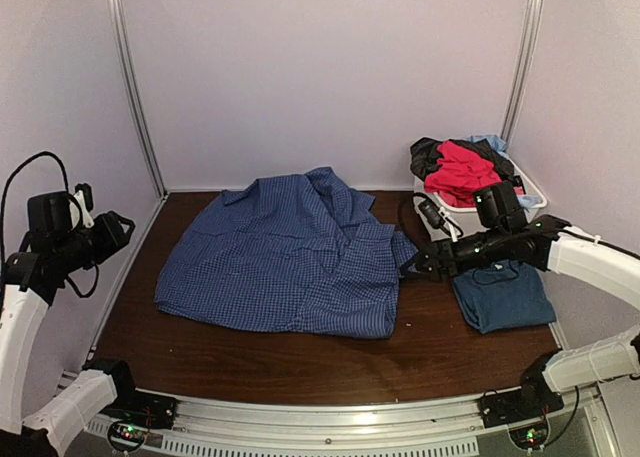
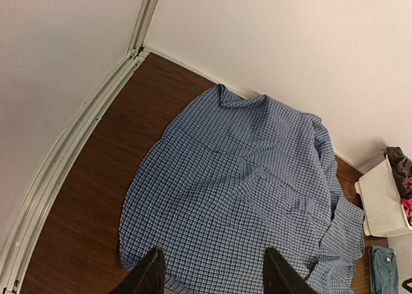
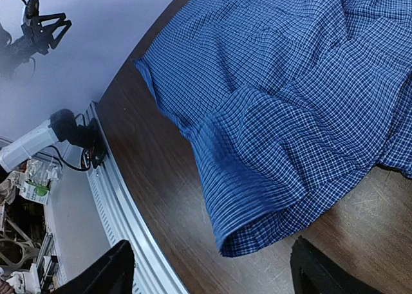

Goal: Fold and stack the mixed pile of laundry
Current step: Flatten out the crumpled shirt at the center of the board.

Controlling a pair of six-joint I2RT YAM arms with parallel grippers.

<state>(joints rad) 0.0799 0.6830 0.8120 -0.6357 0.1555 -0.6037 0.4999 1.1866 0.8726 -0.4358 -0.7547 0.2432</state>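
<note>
A blue-and-white small-check button shirt lies spread over the middle of the dark brown wooden surface, collar towards the back wall. Its body is mostly flat, but the right side is rumpled and one sleeve is doubled over, the cuff end pointing at the near right. Right of it, and apart from it, sits a folded dark-blue garment. Behind that, a white plastic bin holds a heap of red-pink cloth, black cloth and a bit of light-blue cloth.

The right gripper hovers just beside the sleeve end with its fingers spread wide and nothing between them. The left gripper hangs raised off the left edge of the surface, about half open and empty, looking down at the shirt's left hem.

The shirt looks light, thin and fully limp. It will likely sag and drape from any pinch point and slide readily over the smooth wood, so one-handed pulls would probably drag the whole piece rather than fold it. Doubled edges seem the best holds: the cuff, the shoulder seams beside the collar and the hem corners, where the cloth is thicker and less likely to slip out. The loose sleeve probably needs straightening first, and a low pinch should take only the top layer.
</note>
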